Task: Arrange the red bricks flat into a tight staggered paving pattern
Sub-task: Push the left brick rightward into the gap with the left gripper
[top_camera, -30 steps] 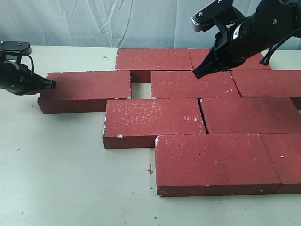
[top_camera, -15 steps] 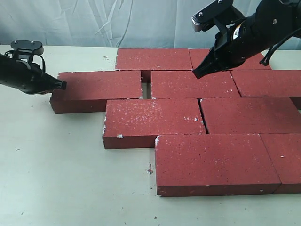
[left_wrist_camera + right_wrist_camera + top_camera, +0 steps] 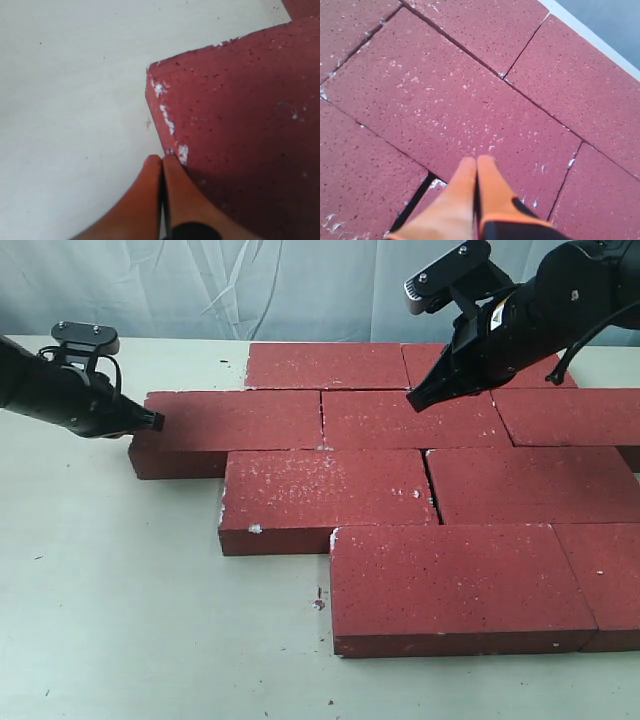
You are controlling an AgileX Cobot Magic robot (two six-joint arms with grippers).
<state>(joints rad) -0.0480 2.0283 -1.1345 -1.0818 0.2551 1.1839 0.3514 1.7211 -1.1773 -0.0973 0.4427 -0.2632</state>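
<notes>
Several dark-red bricks lie flat in staggered rows on the pale table (image 3: 120, 620). The leftmost brick of the second row (image 3: 235, 420) (image 3: 240, 125) now butts against its neighbour (image 3: 410, 418) with only a thin seam. My left gripper (image 3: 155, 421) (image 3: 162, 159) is shut and empty, its tips pressed against that brick's left end near a chipped corner. My right gripper (image 3: 416, 398) (image 3: 476, 161) is shut and empty too, its tips hovering above the bricks.
A pale backdrop hangs behind the table. Two more bricks (image 3: 325, 365) form the back row, and larger-looking front bricks (image 3: 455, 585) lie nearest the camera. A small crumb (image 3: 318, 604) lies on the table in front of the bricks.
My left gripper has pushed the second-row left brick to the right, closing the square gap beside its neighbour. The right gripper has stayed above the bricks.
</notes>
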